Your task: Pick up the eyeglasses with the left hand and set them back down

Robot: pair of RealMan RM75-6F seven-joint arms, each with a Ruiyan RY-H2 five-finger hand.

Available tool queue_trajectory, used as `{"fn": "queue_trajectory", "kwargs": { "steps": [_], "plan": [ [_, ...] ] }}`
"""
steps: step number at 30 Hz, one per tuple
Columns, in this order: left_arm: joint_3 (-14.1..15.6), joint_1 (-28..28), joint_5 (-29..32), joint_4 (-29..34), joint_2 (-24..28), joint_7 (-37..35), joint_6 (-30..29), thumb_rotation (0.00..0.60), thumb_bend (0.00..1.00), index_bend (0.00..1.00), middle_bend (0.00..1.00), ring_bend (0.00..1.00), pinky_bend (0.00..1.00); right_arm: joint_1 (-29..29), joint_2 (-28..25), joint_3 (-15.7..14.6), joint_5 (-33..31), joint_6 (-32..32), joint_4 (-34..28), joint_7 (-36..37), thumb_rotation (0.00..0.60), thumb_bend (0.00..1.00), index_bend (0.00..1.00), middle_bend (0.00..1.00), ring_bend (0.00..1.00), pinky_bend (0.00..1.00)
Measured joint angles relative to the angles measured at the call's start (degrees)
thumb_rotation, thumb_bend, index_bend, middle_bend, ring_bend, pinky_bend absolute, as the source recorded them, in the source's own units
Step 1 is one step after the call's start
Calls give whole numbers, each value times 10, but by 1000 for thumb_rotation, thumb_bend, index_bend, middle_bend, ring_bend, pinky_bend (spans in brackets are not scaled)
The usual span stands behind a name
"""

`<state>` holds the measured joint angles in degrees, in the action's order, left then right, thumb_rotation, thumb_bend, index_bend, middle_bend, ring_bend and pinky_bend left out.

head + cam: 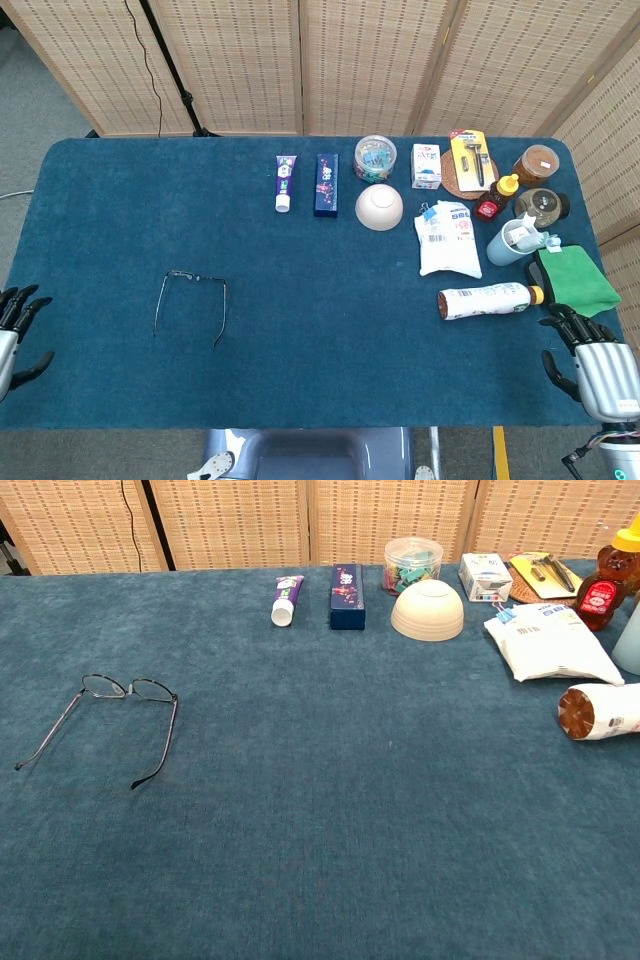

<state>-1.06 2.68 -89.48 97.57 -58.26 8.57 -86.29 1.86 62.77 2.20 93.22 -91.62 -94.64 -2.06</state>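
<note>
Thin wire-framed eyeglasses [191, 304] lie unfolded on the blue tabletop [320, 350], untouched.
The left hand [14, 335], empty with fingers apart, waits at the near-left edge; the glasses sit rightward and farther in (temples pointing toward the robot).

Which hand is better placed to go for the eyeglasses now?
Left. The left hand sits open at the table's left edge, on the eyeglasses' side; the right hand is open at the far right, beyond the lying bottle.
</note>
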Motion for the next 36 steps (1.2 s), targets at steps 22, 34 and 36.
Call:
{"fn": "queue_trajectory", "kwargs": {
  "steps": [22,34,36],
  "plan": [
    [-11,173,44,-51,-26,80,294,600,203,51,0,0,0,-2,-7,8,-26,8,-4,-20,600,426,317,231,304,382],
    [-28,249,105,-164,-130,143,372,600,203,23,0,0,0,-6,-10,12,-35,6,-8,-29,600,426,317,230,304,382],
    [-30,258,112,-180,-144,146,379,600,203,13,0,0,0,-6,-10,12,-35,5,-9,-31,600,426,317,230,304,382]
  ]
}}
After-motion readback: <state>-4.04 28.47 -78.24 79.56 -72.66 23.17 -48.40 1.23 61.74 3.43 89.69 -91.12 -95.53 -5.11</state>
